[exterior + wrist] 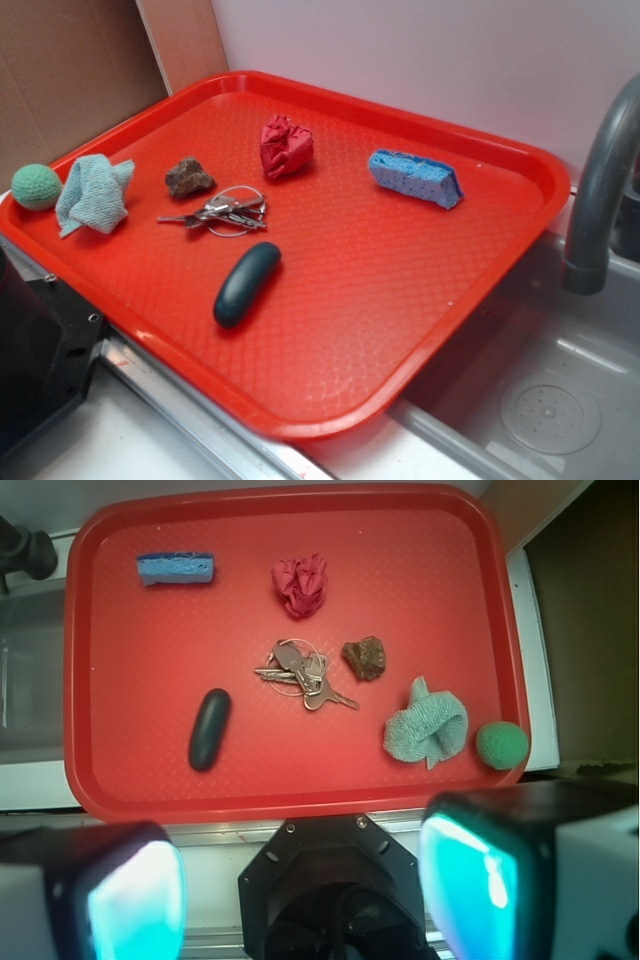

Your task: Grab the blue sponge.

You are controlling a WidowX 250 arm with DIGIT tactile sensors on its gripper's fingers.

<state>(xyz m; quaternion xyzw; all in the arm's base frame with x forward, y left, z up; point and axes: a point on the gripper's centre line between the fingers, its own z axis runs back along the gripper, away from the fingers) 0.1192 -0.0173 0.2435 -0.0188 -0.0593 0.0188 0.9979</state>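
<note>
Exterior view: I see the red tray beside a sink, with the blue sponge lying flat at its far right. A crumpled red cloth sits to the sponge's left, then a brown rock, a bunch of keys and a dark oval object nearer me. A pale blue rag and green ball lie at the left edge. Wrist view: my gripper is spread wide, empty, well apart from the sponge.
</note>
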